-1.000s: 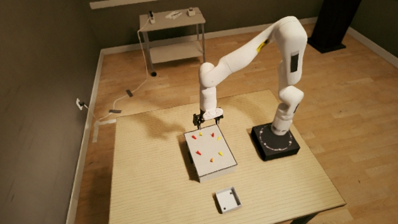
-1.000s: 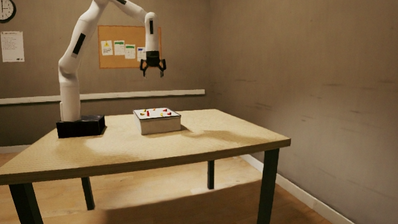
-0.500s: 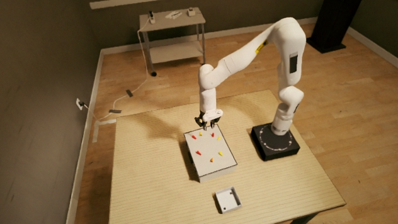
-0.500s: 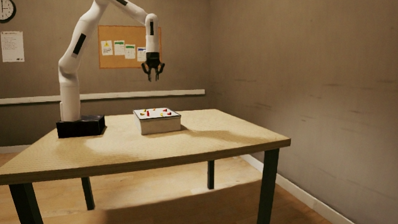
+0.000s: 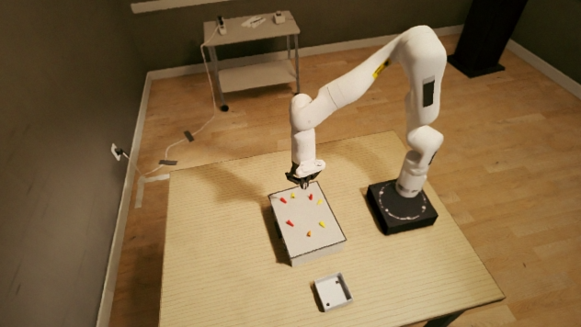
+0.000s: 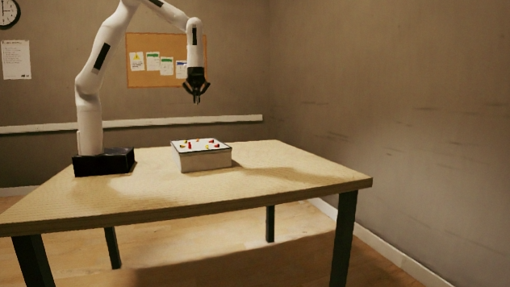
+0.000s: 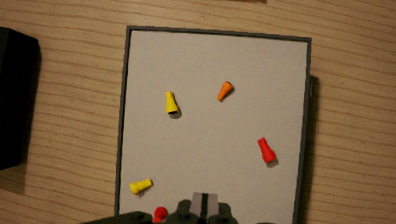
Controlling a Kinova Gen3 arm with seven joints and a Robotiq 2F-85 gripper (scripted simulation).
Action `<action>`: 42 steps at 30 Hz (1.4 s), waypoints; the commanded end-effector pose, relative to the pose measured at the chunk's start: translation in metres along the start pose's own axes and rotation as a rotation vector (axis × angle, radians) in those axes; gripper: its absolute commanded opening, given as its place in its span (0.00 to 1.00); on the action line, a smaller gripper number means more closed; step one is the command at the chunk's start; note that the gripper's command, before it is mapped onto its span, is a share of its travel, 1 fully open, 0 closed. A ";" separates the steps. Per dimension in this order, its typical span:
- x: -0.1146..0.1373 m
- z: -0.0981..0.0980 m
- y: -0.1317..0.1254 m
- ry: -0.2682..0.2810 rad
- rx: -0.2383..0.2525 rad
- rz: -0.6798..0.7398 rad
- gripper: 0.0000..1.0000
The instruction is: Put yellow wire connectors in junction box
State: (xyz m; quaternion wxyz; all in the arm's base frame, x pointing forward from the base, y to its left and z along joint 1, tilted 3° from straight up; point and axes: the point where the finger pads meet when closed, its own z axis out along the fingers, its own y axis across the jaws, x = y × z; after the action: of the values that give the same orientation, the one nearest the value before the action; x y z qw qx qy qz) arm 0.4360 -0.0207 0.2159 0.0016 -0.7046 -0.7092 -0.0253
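Observation:
The tool case (image 5: 303,216) (image 6: 200,160) (image 7: 215,140) stands in the middle of the table with its grey lid up. Yellow wire connectors lie on the lid, three in the top view (image 5: 292,195) (image 5: 319,201) (image 5: 323,224) and two in the wrist view (image 7: 171,102) (image 7: 140,186). Red connectors (image 5: 290,223) (image 7: 266,150) and an orange one (image 5: 309,233) (image 7: 225,90) lie among them. The steel junction box (image 5: 332,291) sits open and empty near the table's front edge. My gripper (image 5: 303,186) (image 6: 196,98) (image 7: 204,201) is shut and empty, hanging well above the case's back edge.
The arm's black base (image 5: 402,211) (image 6: 102,161) (image 7: 15,100) stands on the table (image 5: 221,257) right of the case. A metal shelf cart (image 5: 253,50) stands on the floor behind the table.

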 end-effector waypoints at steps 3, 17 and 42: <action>0.000 -0.001 0.000 0.000 -0.002 0.000 0.10; 0.032 0.059 -0.015 0.006 -0.004 -0.142 0.36; 0.061 0.124 -0.049 0.000 -0.002 -0.305 0.36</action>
State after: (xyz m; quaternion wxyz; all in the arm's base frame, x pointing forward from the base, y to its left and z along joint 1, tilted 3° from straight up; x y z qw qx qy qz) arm 0.3909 0.0452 0.0957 -0.0029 -0.5888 -0.8079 -0.0258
